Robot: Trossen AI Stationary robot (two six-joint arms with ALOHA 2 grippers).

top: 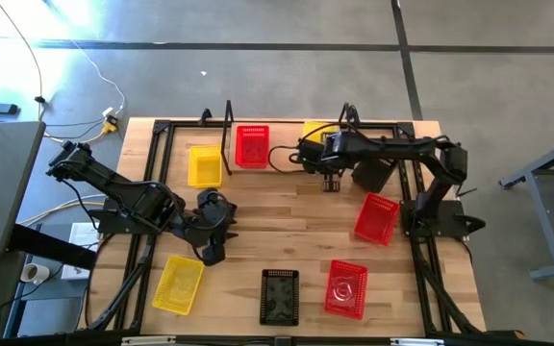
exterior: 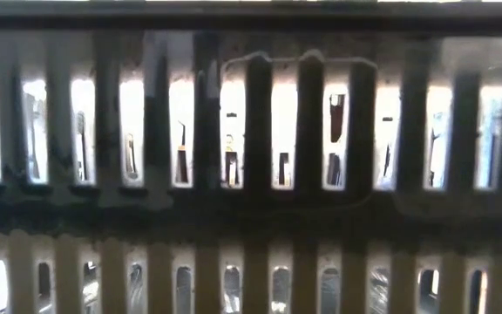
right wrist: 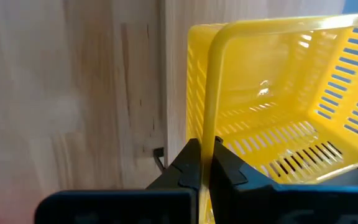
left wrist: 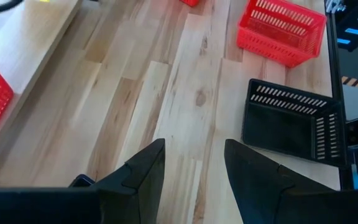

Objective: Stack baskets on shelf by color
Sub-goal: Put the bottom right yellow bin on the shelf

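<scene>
**Right claw pinches yellow basket at the shelf's far end**

While its fingers are closed on the thin rim of a yellow basket (right wrist: 278,106), the right claw (right wrist: 205,165) holds it tilted above the shelf (top: 282,159) near the right-hand wire frame; from above the arm hides most of this basket. On the shelf a red basket (top: 251,146) stands with its long axis across the plank, and another yellow basket (top: 204,165) sits just beside the left frame. The left claw (left wrist: 194,165), fingers parted and holding nothing, hovers over the bench (top: 296,240). Ahead of it a black basket (left wrist: 294,121) stands upright, mouth facing up. The low view is blocked by dark mesh.
</scene>
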